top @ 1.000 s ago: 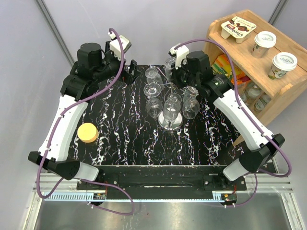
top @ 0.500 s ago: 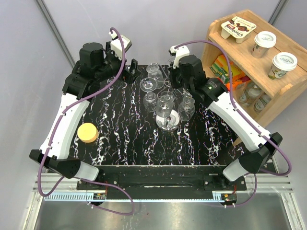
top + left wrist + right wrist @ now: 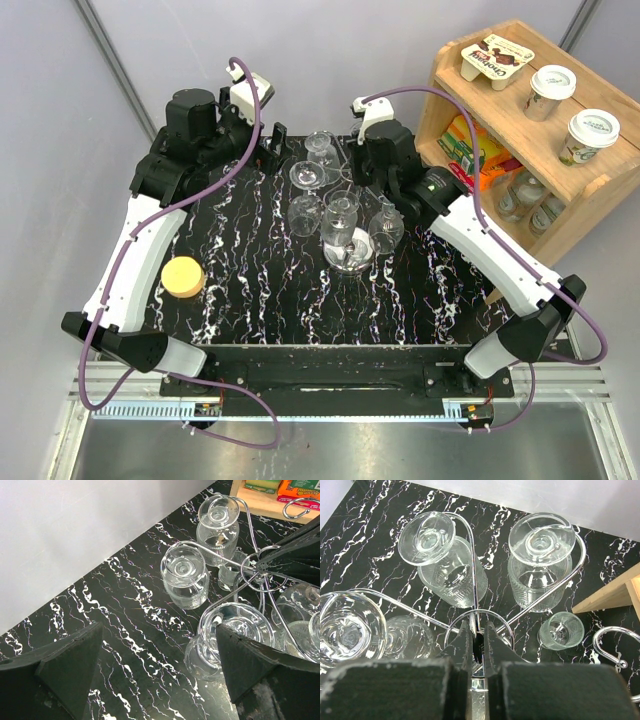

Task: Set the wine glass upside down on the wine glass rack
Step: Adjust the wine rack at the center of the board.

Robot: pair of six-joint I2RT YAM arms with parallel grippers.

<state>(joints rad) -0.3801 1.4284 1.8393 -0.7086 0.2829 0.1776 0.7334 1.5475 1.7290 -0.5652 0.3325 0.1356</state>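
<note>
Pinching wine glass rack: right claw

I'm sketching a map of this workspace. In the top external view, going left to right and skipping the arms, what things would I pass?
yellow disc → wine glass rack, hung with glasses → wooden shelf
</note>
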